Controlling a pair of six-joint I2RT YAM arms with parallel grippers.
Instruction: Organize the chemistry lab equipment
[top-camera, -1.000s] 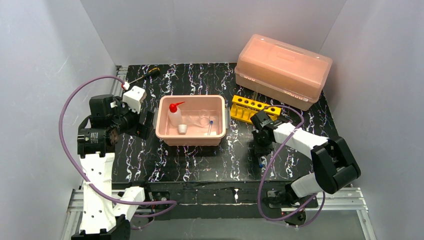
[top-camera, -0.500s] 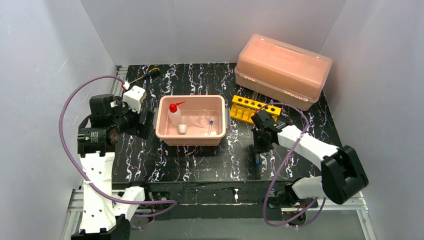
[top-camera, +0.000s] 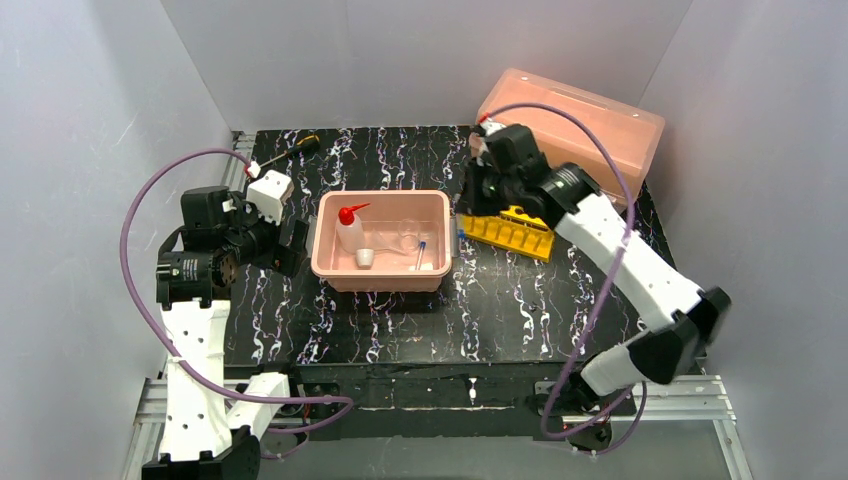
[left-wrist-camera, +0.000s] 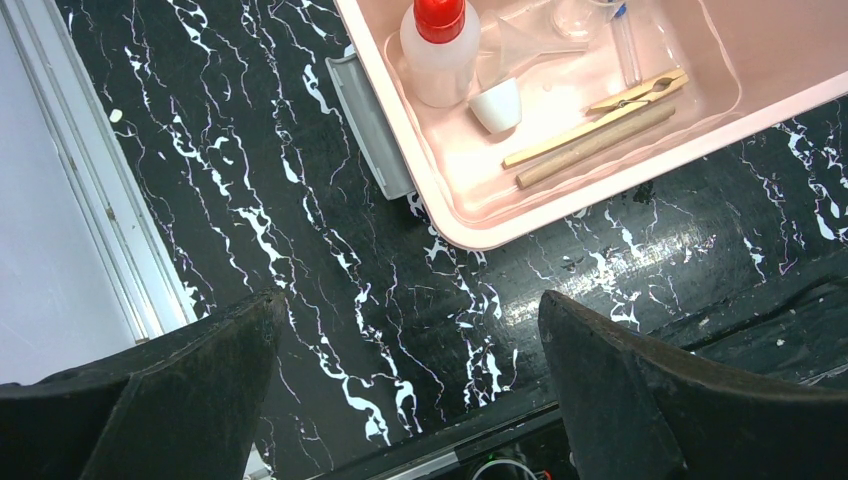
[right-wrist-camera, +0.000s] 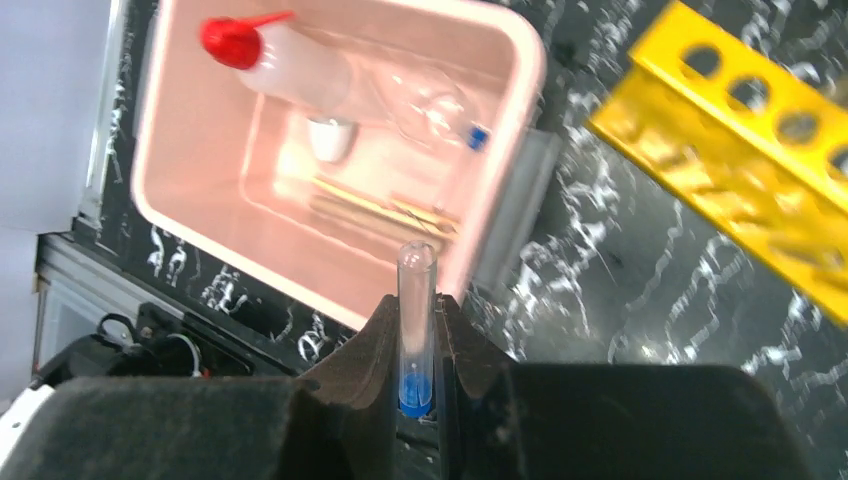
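Observation:
My right gripper is shut on a clear blue-capped tube, held in the air over the gap between the pink tub and the yellow holed rack. In the top view the right gripper hangs above the rack's left end. Inside the tub lie the squeeze bottle, tiny white cup, glass beaker and another blue-capped tube. Wooden clamps rest on the tub floor. My left gripper stands open over bare table, left of the tub.
The big pink lidded box stands at the back right, close behind the rack and the right arm. A black-handled tool lies at the back left. White walls close in the table on three sides.
The right arm has lifted the tube off the front right of the table and swung back and left, above the rack. The left arm has not moved.

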